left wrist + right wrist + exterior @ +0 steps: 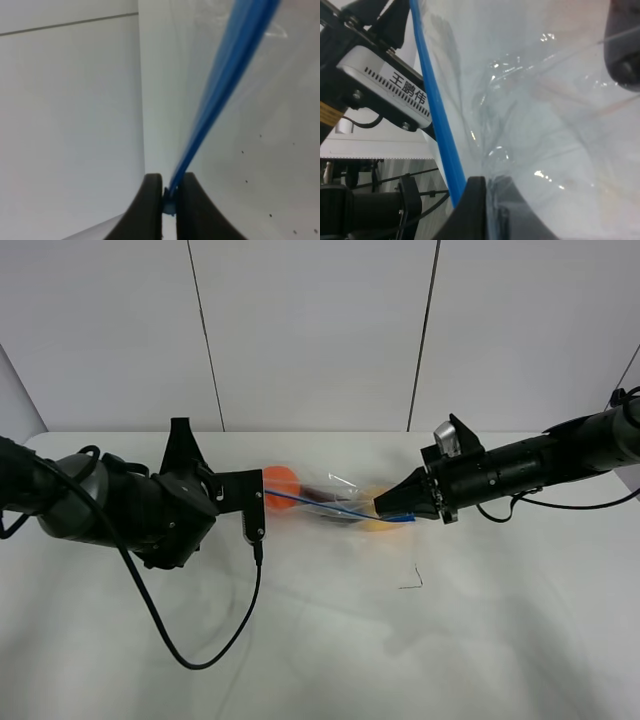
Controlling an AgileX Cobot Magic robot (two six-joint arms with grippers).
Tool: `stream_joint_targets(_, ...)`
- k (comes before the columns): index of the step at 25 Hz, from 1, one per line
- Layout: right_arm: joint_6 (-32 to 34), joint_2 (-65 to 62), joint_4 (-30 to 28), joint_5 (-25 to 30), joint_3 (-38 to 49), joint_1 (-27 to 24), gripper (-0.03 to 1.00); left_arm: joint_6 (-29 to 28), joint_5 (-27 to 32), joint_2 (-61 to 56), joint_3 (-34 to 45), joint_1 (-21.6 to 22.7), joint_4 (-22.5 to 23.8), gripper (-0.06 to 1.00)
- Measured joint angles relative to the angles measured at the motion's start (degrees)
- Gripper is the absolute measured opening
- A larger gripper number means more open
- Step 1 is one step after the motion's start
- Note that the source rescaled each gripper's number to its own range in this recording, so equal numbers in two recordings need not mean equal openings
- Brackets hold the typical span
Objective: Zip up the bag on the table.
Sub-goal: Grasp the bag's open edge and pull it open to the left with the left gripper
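The clear bag (335,502) hangs stretched between my two grippers above the white table (330,650), blurred, with orange, dark and yellow produce inside. Its blue zip strip (320,506) runs along the upper edge. My left gripper (262,498) is shut on the strip's left end; in the left wrist view the gripper (169,194) pinches the strip (225,75). My right gripper (388,508) is shut on the bag's right end; in the right wrist view both fingers pinch the film (535,100) beside the strip (437,120).
A black cable (205,645) loops from the left arm down onto the table. A small dark mark (412,581) lies on the table below the bag. The left arm's wrist with a white label (385,85) shows in the right wrist view. Grey wall panels stand behind.
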Motion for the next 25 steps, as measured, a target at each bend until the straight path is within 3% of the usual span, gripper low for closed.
stream_joint_targets(13, 0.0, 0.0, 0.5, 0.0, 0.0, 0.0, 0.0, -0.2, -1.6, 0.0, 0.0, 1.2, 0.4, 0.0)
stream_joint_targets(15, 0.0, 0.0, 0.4, 0.0, 0.0, 0.0, 0.0, -0.2, -1.8, 0.0, 0.0, 1.3, 0.3, 0.04)
stream_joint_targets(18, 0.0, 0.0, -0.7, 0.0, 0.0, 0.0, 0.0, -0.5, -0.6, 0.0, 0.0, 1.9, -0.3, 0.23)
stream_joint_targets(21, 0.0, 0.0, -0.9, 0.0, 0.0, 0.0, 0.0, -2.7, -0.4, 0.0, 0.0, 2.0, -0.4, 0.52)
stream_joint_targets(23, 0.0, 0.0, -0.9, 0.0, 0.0, 0.0, 0.0, -4.4, -0.4, 0.0, 0.0, 2.0, -0.5, 0.64)
stream_joint_targets(25, 0.0, 0.0, -0.9, 0.0, 0.0, 0.0, 0.0, -5.5, -0.4, 0.0, 0.0, 2.0, -0.5, 0.69)
